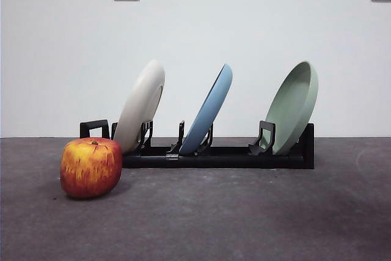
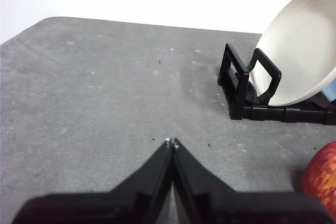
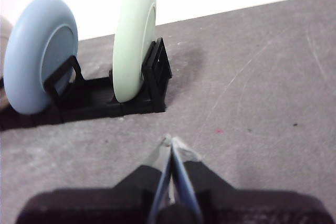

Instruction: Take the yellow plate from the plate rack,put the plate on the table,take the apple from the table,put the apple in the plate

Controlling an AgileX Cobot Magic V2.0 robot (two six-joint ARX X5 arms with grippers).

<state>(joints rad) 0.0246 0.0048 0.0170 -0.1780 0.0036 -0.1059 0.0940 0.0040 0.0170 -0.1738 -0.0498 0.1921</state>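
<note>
Currently the left gripper (image 2: pixel 172 142) hangs over bare grey surface (image 2: pixel 94 93), jaws pressed together and holding nothing. Ahead of it and off to one side stands the yellow plate (image 2: pixel 302 51), tilted in the end slot of the black plate rack (image 2: pixel 241 85); the apple (image 2: pixel 321 179) lies nearer, beside the gripper, on the surface in front of the rack. The right gripper (image 3: pixel 170 142) is likewise closed and empty, with the light blue plate (image 3: pixel 39 51) and pale green plate (image 3: pixel 134 35) racked just ahead. No readable writing appears anywhere.
</note>
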